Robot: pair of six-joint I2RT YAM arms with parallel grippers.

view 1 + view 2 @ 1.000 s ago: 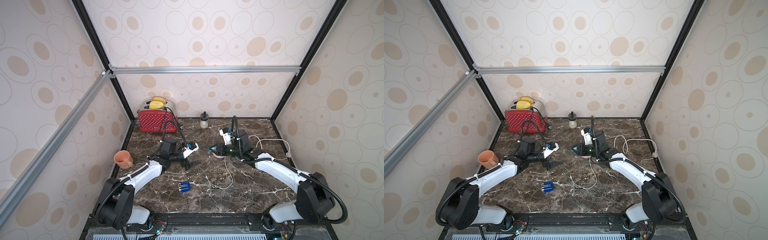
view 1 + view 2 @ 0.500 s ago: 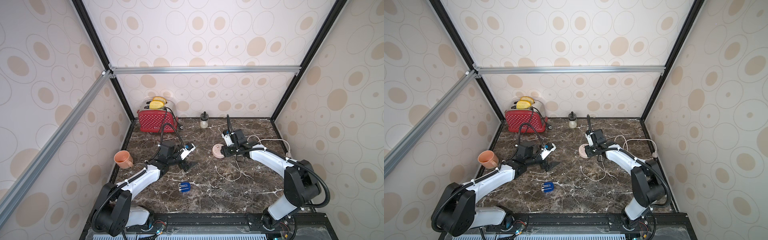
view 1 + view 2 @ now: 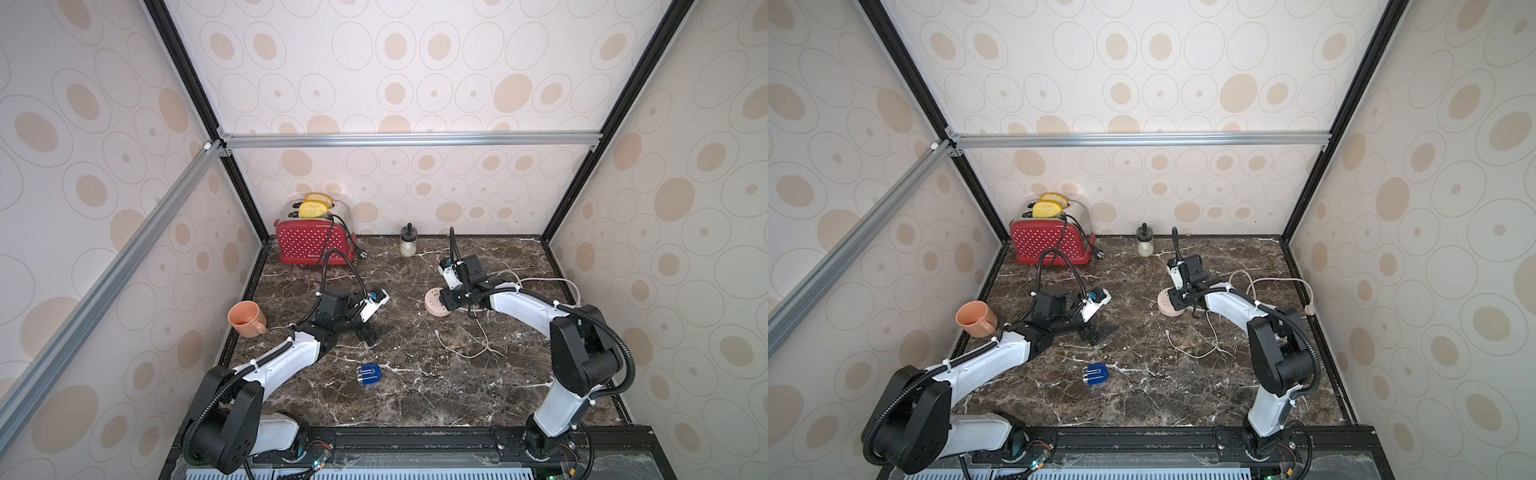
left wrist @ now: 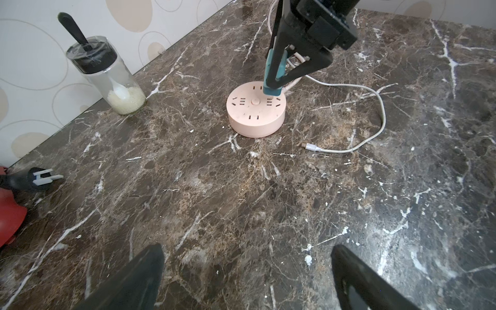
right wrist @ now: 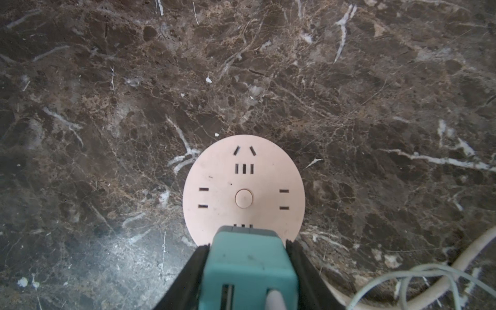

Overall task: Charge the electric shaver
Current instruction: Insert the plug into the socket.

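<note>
The electric shaver [image 3: 368,375] [image 3: 1095,374], dark blue with pale stripes, lies alone on the marble near the front. My left gripper [image 3: 372,331] [image 4: 247,248] hovers behind it, open and empty. My right gripper [image 3: 449,298] [image 5: 247,245] is shut on a teal cube adapter [image 5: 248,264] [image 4: 273,77]. The adapter points down onto the edge of the round pink power strip [image 3: 435,303] [image 4: 255,112] [image 5: 243,188], its lower end touching the strip's top. A white cable [image 3: 467,349] [image 4: 375,128] runs from the adapter, and its free connector [image 4: 311,147] lies on the marble beside the strip.
A red toaster [image 3: 311,245] with bread stands at the back left, its loose plug [image 4: 40,177] on the marble. A glass jar [image 3: 408,243] stands by the back wall and an orange mug [image 3: 245,318] by the left wall. The strip's own thick cord [image 3: 540,282] loops at the right.
The right arm has swung back and turned the adapter upright, bringing it down onto the strip's edge. The left arm has barely moved. The shaver has stayed put.
</note>
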